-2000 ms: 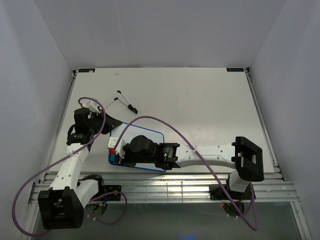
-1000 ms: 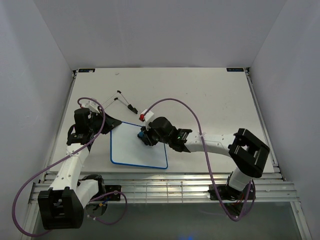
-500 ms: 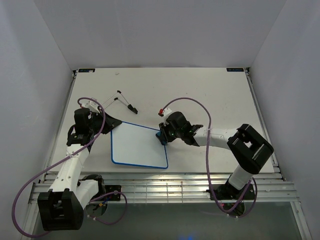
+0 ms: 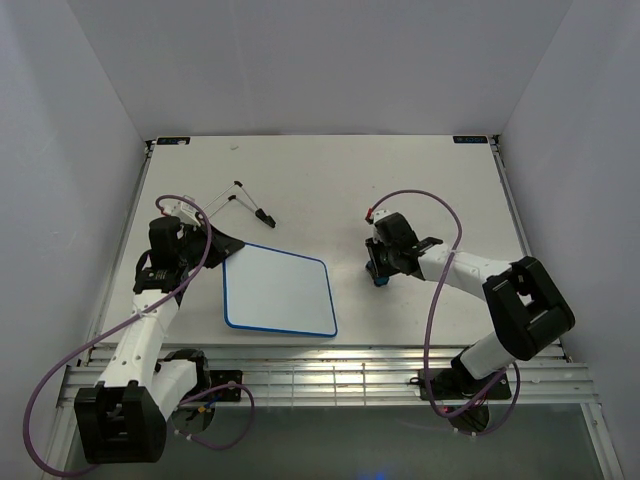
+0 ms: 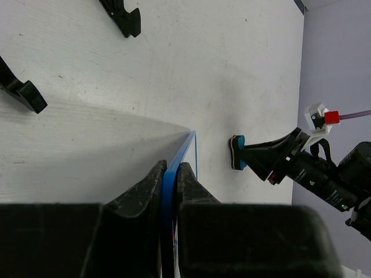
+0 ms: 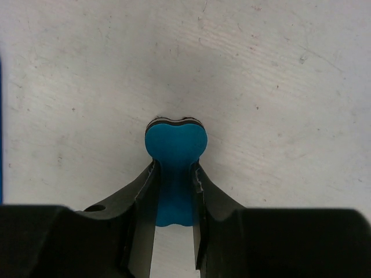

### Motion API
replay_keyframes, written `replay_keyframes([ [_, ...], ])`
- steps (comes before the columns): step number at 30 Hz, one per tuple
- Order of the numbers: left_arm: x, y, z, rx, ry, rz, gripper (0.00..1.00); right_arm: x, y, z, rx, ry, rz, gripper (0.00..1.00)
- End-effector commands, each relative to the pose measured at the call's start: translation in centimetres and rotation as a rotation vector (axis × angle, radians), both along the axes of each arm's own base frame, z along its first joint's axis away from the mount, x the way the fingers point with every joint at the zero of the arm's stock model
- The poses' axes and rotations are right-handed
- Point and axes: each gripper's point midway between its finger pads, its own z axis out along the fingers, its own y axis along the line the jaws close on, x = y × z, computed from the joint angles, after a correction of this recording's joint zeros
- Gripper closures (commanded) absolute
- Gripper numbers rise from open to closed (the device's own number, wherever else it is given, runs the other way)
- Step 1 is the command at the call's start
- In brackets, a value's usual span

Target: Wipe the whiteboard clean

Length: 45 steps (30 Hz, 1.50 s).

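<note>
Gripping the whiteboard (image 4: 278,292) by its blue rim at the 10 o'clock corner with the left tool (image 5: 171,169), clamped tight. Board tilted, its gripped corner raised off the desk (image 4: 420,180), at 7 o'clock from centre, face plain white. Pinching a blue eraser (image 6: 175,142) in the right tool (image 6: 175,169), down at bare desk at 3 o'clock of the board, apart from it.

Soft, bright light falls from above; the table (image 4: 430,190) looks pale in the top view, with faint shadows by the arms (image 4: 150,330). In the left wrist view a broad grey shadow fans out ahead of the left gripper (image 5: 171,168), its near body black and blurred. The right wrist view shows the table's specks crisply.
</note>
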Motion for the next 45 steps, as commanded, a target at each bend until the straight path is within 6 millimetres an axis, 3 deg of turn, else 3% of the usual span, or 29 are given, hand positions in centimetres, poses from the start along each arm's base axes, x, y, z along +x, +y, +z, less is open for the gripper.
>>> replay_keyframes([
  [1, -0.2, 1.6, -1.3, 0.115, 0.009, 0.031, 1.0, -0.3, -3.3, -0.9, -0.184, 0.024, -0.049, 0.91],
  [4, -0.2, 1.0, -0.2, 0.094, -0.007, 0.003, 1.0, 0.1, -4.3, -1.1, -0.242, 0.028, -0.083, 0.8],
  [8, -0.2, -0.2, 2.1, 0.044, -0.049, -0.061, 1.0, 0.1, -3.7, -0.9, -0.222, 0.042, -0.078, 0.65],
  [13, -0.2, -1.0, 4.4, 0.02, -0.118, -0.112, 1.0, 0.3, -3.3, 0.4, -0.188, 0.02, -0.075, 0.56],
  [20, -0.4, -2.8, 6.0, -0.054, -0.175, -0.215, 1.0, -0.1, -3.1, 3.4, -0.129, -0.029, -0.054, 0.45],
  [25, -0.1, -3.4, 7.5, -0.091, -0.226, -0.247, 1.0, -0.4, -4.0, 6.4, -0.077, -0.099, -0.066, 0.44],
  [35, 2.4, -2.7, 11.0, -0.048, -0.334, -0.199, 1.0, -2.1, -4.4, 11.6, 0.049, -0.245, -0.036, 0.45],
  [42, 4.0, -2.7, 16.8, -0.028, -0.463, -0.211, 1.0, -3.5, -4.3, 14.7, 0.135, -0.32, -0.007, 0.45],
  [45, 4.9, -2.7, 19.3, -0.025, -0.562, -0.212, 1.0, -4.1, -4.0, 15.1, 0.164, -0.326, 0.017, 0.45],
])
